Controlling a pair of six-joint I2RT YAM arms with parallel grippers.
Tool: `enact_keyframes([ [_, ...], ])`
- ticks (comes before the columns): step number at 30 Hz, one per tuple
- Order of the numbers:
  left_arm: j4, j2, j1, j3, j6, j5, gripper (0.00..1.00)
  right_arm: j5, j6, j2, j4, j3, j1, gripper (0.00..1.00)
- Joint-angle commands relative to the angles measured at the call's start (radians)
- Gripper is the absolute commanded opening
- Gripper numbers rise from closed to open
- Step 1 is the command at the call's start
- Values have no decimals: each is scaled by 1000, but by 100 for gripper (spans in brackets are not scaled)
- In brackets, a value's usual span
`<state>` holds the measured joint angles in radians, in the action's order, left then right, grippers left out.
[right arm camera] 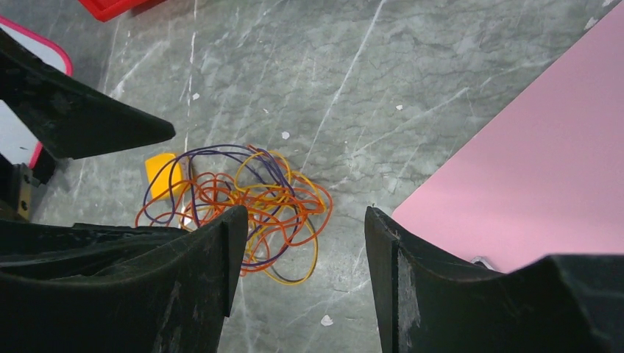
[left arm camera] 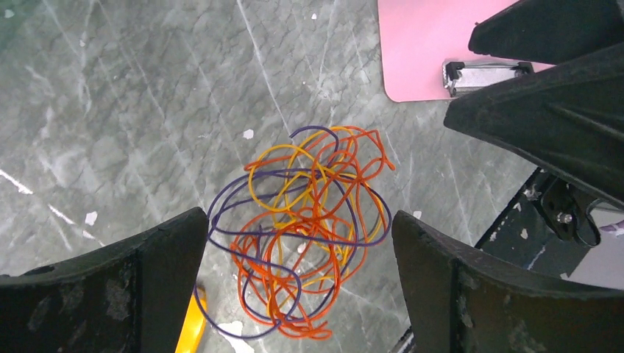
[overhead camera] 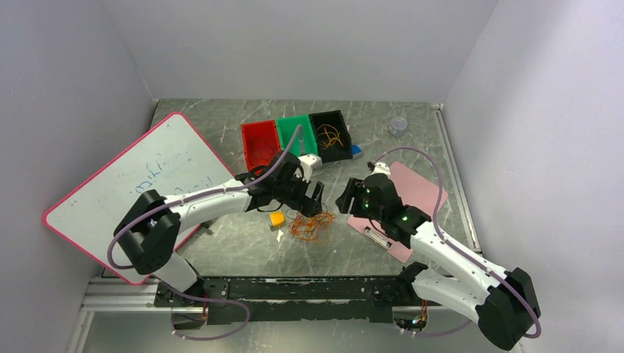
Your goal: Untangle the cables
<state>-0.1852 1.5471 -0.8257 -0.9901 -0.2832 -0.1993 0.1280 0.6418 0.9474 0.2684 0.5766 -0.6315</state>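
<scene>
- Your tangle of thin looped cables [left arm camera: 302, 235], in orange, yellow and purple, lay on the grey marble-patterned tabletop [overhead camera: 235, 246], near its front middle and between your two arms.
- Your left gripper [left arm camera: 300, 220] hung directly over that tangle with its jaws spread wide. One black finger stood on either side of the loops, and it grasped nothing.
- Its fingertips did not touch the tabletop.
- Your right gripper [right arm camera: 305, 213] hovered just to the right of the tangle, pointed down towards it. Its jaws were parted with bare tabletop showing in the gap, so it held nothing either.
- A small yellow block [right arm camera: 163, 173] sat at the tangle's left edge, and a purple loop crossed over it.
- A flat pink clipboard with a metal clip [overhead camera: 419, 193] lay to the right of the tangle, apart from it and partly under your right arm.
- Behind the tangle stood a row of open plastic bins: a red bin [overhead camera: 259, 143], a green bin [overhead camera: 297, 134] and a black bin [overhead camera: 331, 135]. The black one had a few orange wire loops in it.
- A whiteboard with a pink-red frame [overhead camera: 140, 184] lay at the left, under your left arm.
</scene>
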Motion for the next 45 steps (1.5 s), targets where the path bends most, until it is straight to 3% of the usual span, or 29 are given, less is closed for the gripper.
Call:
enact_keyframes([
  [1,67,48,-13,-32,45,12,99,18,17,-21,9,-24,-4,63],
  [7,110,90,-20,-8,51,-29,97,19,23,-28,6,-39,-4,63],
  [10,117,116,-20,-2,41,-21,91,15,26,-29,0,-45,-3,63],
  [21,127,154,-18,36,-32,38,53,-1,32,-16,-21,-49,-3,63],
  [24,134,141,-11,59,-54,48,29,-3,33,-13,-29,-50,-4,63],
  [27,145,126,5,84,-74,44,17,-9,36,-7,-43,-51,-3,63],
  [33,166,106,74,137,-185,23,7,-30,35,19,-70,-63,-5,63],
  [45,218,49,143,255,-278,42,7,-107,45,170,-251,-102,-48,57],
])
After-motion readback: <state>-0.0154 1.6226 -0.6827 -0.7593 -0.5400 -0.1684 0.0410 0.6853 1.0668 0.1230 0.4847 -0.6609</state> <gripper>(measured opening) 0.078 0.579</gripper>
